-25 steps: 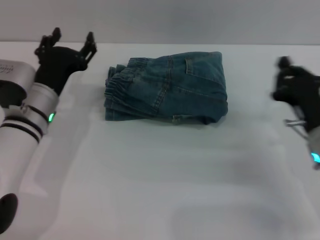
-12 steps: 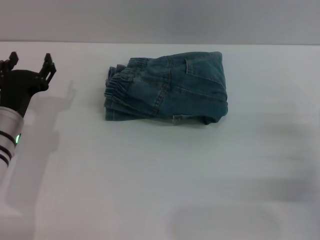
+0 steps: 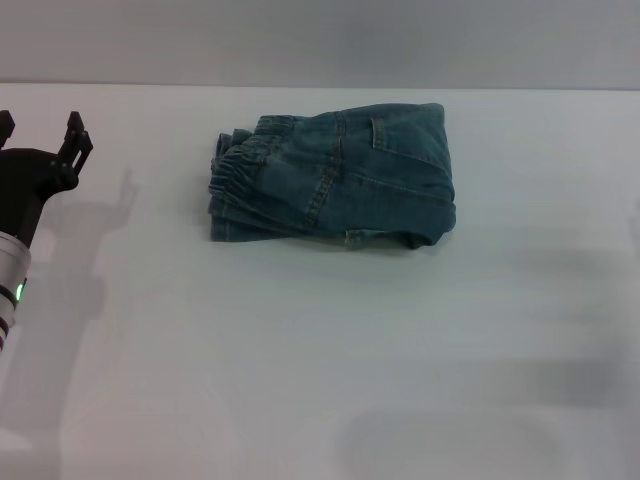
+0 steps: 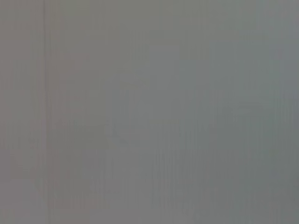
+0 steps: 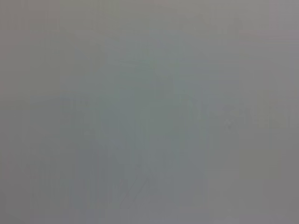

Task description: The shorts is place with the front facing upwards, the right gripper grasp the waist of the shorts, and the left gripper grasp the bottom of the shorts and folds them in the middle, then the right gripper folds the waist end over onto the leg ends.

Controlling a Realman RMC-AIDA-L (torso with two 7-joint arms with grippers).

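Observation:
The blue denim shorts [image 3: 335,176] lie folded into a compact bundle at the far middle of the white table [image 3: 320,340]. Their gathered elastic waist [image 3: 232,178] sits on top at the bundle's left side, over the leg ends [image 3: 240,230] whose hems show underneath. My left gripper [image 3: 38,130] stands open and empty at the far left edge of the head view, well apart from the shorts. The right gripper is out of view. Both wrist views show only a plain grey blur.
A grey wall [image 3: 320,40] runs behind the table's far edge. White tabletop stretches in front of the shorts and to both sides of them.
The left arm has drawn back leftward, away from the shorts, and now shows only at the frame's edge. The right gripper has left the head view. The folded shorts have not moved.

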